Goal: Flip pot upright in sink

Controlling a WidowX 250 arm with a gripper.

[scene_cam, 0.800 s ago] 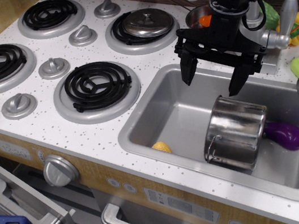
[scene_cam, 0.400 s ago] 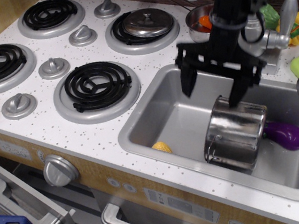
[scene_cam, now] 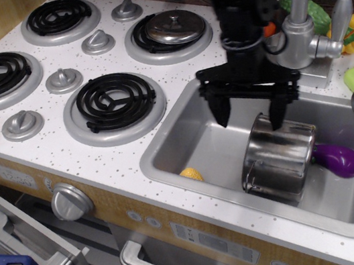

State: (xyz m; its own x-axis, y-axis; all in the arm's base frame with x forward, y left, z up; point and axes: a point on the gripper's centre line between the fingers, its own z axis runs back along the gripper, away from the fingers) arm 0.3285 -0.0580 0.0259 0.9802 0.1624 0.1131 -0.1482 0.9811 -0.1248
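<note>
Since 0.8 s ago, gripper [scene_cam: 249,112] shifted left and lower, jaws spread wide, empty. Pot [scene_cam: 280,157] unmoved: lies tipped in sink [scene_cam: 186,146], base toward right wall, against purple toy [scene_cam: 337,159]. Polished steel: rigid, likely light, slippery. Best hold probably rim [scene_cam: 263,189] wall; loop handle hard to see.

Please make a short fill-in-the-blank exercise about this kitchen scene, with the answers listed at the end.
1. The pot lies tilted inside the ____.
2. The toy beside the pot, the eggplant, has the colour ____.
3. The gripper hangs over the pot with its jaws ____.
4. The round lid rests on a ____ of the stove.

Missing words: sink; purple; open; burner
</note>
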